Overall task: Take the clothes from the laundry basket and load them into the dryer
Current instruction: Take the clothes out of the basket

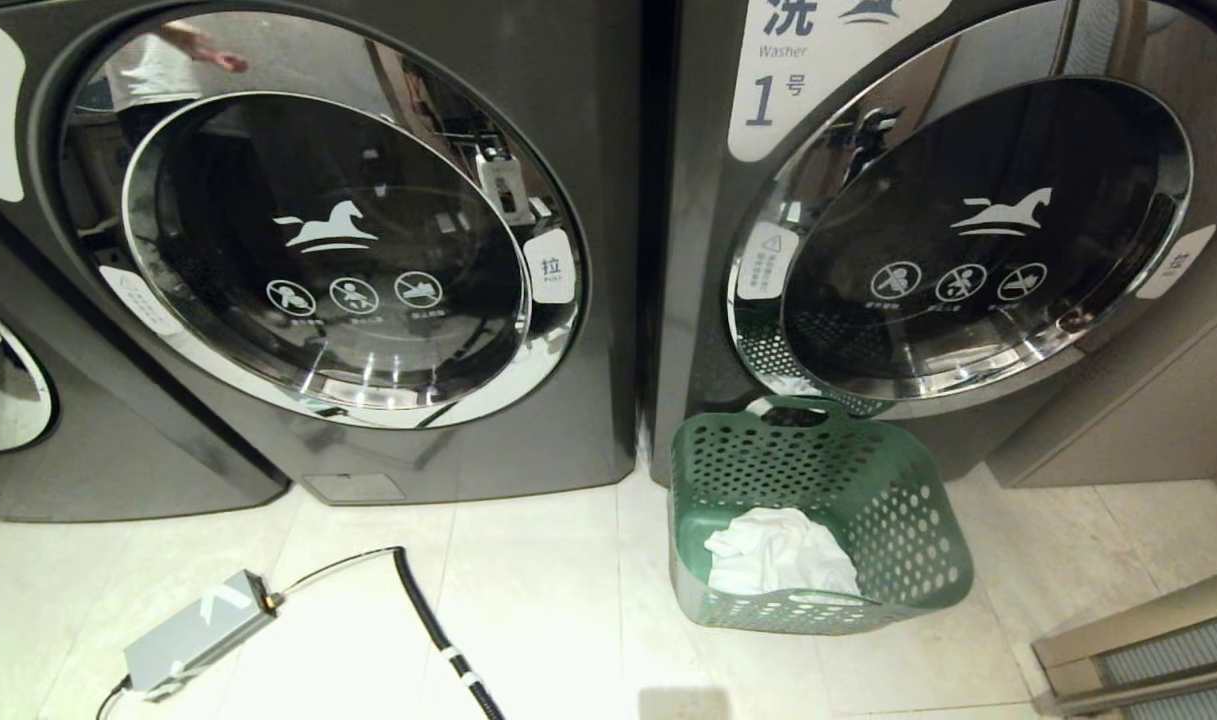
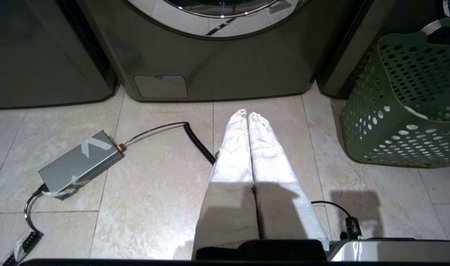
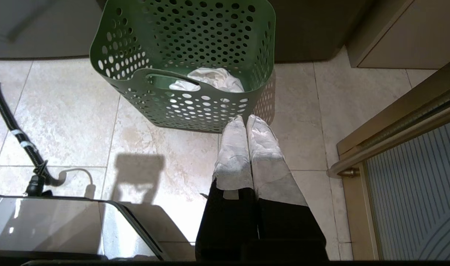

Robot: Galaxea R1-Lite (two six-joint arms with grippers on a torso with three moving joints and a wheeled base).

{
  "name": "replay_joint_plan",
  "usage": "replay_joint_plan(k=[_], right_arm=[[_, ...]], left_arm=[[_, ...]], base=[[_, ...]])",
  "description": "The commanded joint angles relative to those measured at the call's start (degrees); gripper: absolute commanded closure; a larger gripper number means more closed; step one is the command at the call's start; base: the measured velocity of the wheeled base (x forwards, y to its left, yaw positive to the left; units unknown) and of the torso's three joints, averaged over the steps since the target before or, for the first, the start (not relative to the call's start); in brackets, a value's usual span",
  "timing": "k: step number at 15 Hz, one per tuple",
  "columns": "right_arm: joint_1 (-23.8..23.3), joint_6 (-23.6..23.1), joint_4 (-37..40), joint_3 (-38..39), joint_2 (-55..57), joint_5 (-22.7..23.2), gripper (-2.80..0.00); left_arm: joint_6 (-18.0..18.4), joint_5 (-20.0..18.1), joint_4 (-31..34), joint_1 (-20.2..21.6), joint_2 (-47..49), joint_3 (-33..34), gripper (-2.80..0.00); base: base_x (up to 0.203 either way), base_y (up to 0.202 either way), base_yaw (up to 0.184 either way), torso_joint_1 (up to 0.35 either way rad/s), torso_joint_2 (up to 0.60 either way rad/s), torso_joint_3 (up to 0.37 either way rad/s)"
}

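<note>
The dark green laundry basket (image 1: 908, 520) stands on the tiled floor against the right machine, with white clothes (image 1: 778, 555) bunched in its bottom. Two dark front-loading machines stand side by side, round doors shut: the left one (image 1: 328, 230) and the right one (image 1: 968, 240), which is labelled Washer. Which one is the dryer I cannot read. My right gripper (image 3: 246, 119) hangs shut and empty just before the basket's near wall (image 3: 195, 111), with the clothes (image 3: 213, 78) visible inside. My left gripper (image 2: 247, 114) is shut and empty over bare tiles, left of the basket (image 2: 395, 129).
A grey box (image 1: 203, 630) with a coiled black cable (image 1: 428, 610) lies on the floor in front of the left machine. A wooden cabinet (image 1: 1148, 400) and a door frame with a metal rail (image 3: 395, 129) bound the right side. My base (image 3: 43, 225) shows below.
</note>
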Motion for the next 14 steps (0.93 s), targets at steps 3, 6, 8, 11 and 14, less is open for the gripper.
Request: replay_joint_plan(k=[3, 6, 8, 11, 14], right_arm=[[0.0, 0.0, 0.1, 0.0, 0.1, 0.0, 0.00], [0.0, 0.0, 0.1, 0.0, 0.0, 0.0, 0.00], [0.0, 0.0, 0.2, 0.0, 0.1, 0.0, 0.00], [0.0, -0.2, 0.1, 0.0, 0.1, 0.0, 0.00], [0.0, -0.3, 0.1, 0.0, 0.1, 0.0, 0.00]], left_arm=[[-0.1, 0.0, 0.0, 0.0, 0.0, 0.1, 0.00], [-0.1, 0.0, 0.0, 0.0, 0.0, 0.1, 0.00], [-0.1, -0.1, 0.0, 0.0, 0.0, 0.1, 0.00], [-0.1, 0.0, 0.0, 0.0, 0.0, 0.1, 0.00], [-0.1, 0.0, 0.0, 0.0, 0.0, 0.1, 0.00]], base=[[0.000, 0.000, 0.000, 0.003, 0.00, -0.188], [0.000, 0.000, 0.000, 0.004, 0.00, -0.197], [0.000, 0.000, 0.000, 0.008, 0.00, -0.206], [0.000, 0.000, 0.000, -0.001, 0.00, -0.195], [0.000, 0.000, 0.000, 0.001, 0.00, -0.190]])
